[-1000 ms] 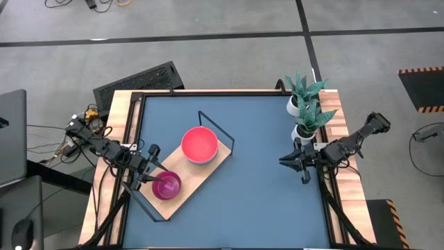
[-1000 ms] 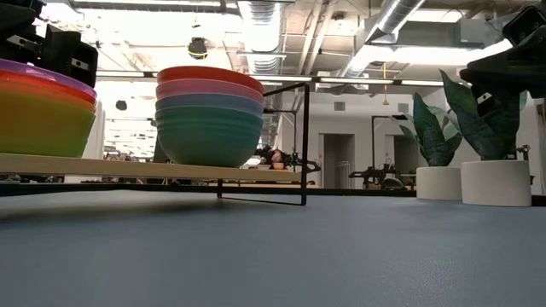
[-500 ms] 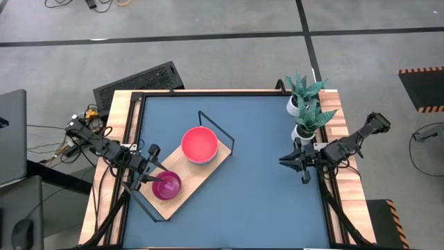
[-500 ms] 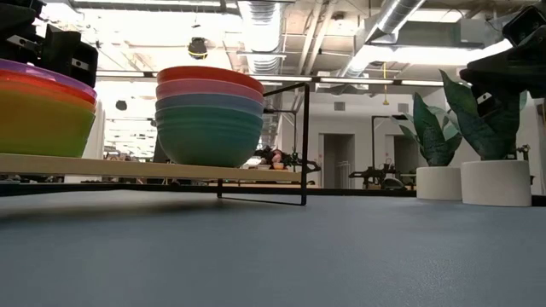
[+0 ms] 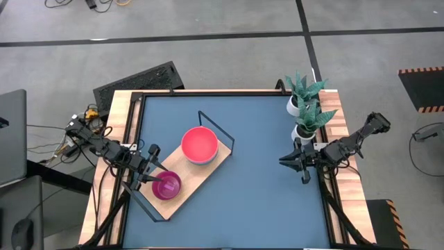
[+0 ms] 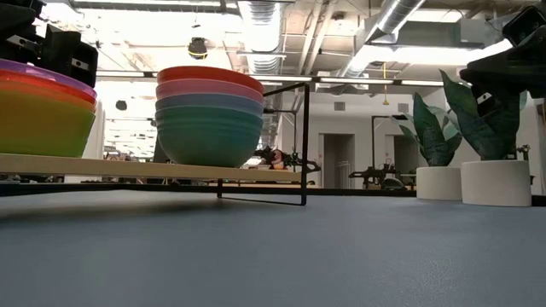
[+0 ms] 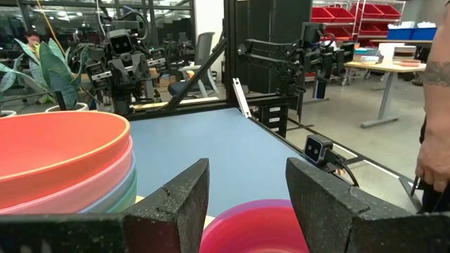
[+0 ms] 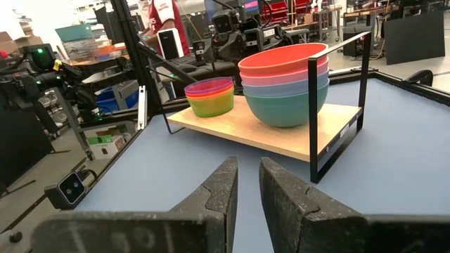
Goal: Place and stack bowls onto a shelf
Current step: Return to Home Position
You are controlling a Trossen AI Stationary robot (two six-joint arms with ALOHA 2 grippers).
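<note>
The left gripper [image 5: 151, 171] hangs at the near-left end of the shelf [image 5: 198, 173] with its fingers partly open and nothing between them. Its wrist view shows the purple rim of the small bowl stack [image 7: 256, 225] just below the gap. That small stack [image 5: 166, 186] sits on the wooden board with purple on top and red and yellow showing under it in the low view. Farther along the board, toward the wire frame's upright end, stands the large bowl stack [image 5: 200, 144]: red on top, then pink, blue and dark green. No bowl lies loose on the table [image 5: 263, 201], so the stacking looks finished and the step in hand reads as drawing the arms back to rest. For the left arm that likely means lifting clear of the purple rim first, then pulling away without brushing the thin black frame. The right gripper [image 5: 284, 161] waits at the table's right side near the potted plants [image 5: 297, 104], well apart from the shelf. Its fingers are all but closed on a thin gap, and it holds nothing.
</note>
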